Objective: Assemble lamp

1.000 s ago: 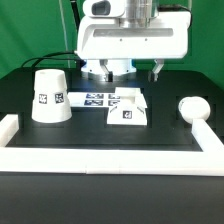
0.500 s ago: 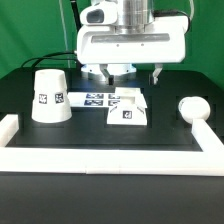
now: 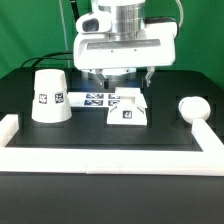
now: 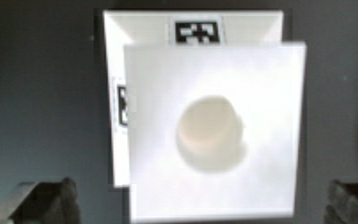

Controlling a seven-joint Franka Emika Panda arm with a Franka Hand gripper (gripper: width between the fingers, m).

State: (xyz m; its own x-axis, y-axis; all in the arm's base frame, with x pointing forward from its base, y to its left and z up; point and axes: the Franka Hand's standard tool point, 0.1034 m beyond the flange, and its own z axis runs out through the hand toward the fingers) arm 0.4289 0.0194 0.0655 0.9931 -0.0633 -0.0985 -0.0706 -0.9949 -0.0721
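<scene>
Gripper point(image 3: 120, 78): jaws spread wide, empty, hanging right over the base, prob. lining up a grab.
Base point(image 3: 128, 110): lying flat, socket hole point(image 4: 211, 130) facing up, ready for the bulb.
Bulb point(image 3: 191, 107): ext. view's right, near border rail point(image 3: 100, 157).
Shade point(image 3: 50, 96): ext. view's left, wide end down, stable.

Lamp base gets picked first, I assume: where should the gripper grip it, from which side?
Probably across its two long flat side walls, from straight above: the lamp base lies flat, socket up, under the open gripper, and those parallel walls suit a two-finger pinch.
</scene>
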